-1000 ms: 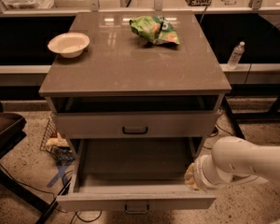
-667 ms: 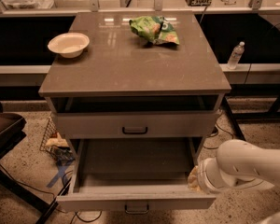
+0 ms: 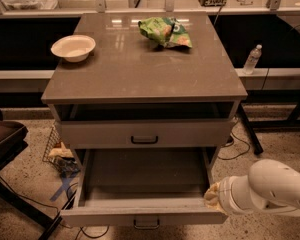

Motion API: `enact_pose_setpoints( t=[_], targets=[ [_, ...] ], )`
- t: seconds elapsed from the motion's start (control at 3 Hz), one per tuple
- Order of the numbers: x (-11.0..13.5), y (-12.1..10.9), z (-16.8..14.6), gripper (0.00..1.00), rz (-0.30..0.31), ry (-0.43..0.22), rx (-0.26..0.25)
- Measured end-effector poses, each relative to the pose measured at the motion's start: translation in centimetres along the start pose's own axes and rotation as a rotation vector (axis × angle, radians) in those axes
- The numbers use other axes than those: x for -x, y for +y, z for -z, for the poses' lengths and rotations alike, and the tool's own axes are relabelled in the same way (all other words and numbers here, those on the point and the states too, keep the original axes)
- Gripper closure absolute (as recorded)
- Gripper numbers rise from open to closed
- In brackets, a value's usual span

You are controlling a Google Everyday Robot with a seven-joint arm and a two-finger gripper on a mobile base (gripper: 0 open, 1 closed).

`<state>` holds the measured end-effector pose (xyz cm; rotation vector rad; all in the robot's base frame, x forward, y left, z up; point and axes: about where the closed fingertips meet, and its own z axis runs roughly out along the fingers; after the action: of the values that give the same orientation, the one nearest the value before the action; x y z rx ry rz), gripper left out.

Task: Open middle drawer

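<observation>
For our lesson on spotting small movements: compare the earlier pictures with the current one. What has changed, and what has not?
The gripper and its arm have drifted slightly lower and to the right in the view, beside the right front corner of the middle drawer. No taking hold or letting go shows. The drawer stayed pulled out, and the bowl, green bag and bottle have not moved.

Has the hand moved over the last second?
Yes, slightly. The hand has slid down the picture along the open middle drawer's right side, toward its front corner; the drawer has stayed put.
</observation>
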<state>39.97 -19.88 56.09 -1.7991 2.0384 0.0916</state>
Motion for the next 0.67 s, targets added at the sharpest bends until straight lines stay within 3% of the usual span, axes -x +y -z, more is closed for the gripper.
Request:
enact_pose_setpoints(
  t=[0.33,0.67],
  targets=[
    [1.7,-1.4,-1.7,1.0,0.018,-0.074,0.011],
    [0.8,-1.2,-2.7,1.0,0.007,-0.104,0.002]
  ],
)
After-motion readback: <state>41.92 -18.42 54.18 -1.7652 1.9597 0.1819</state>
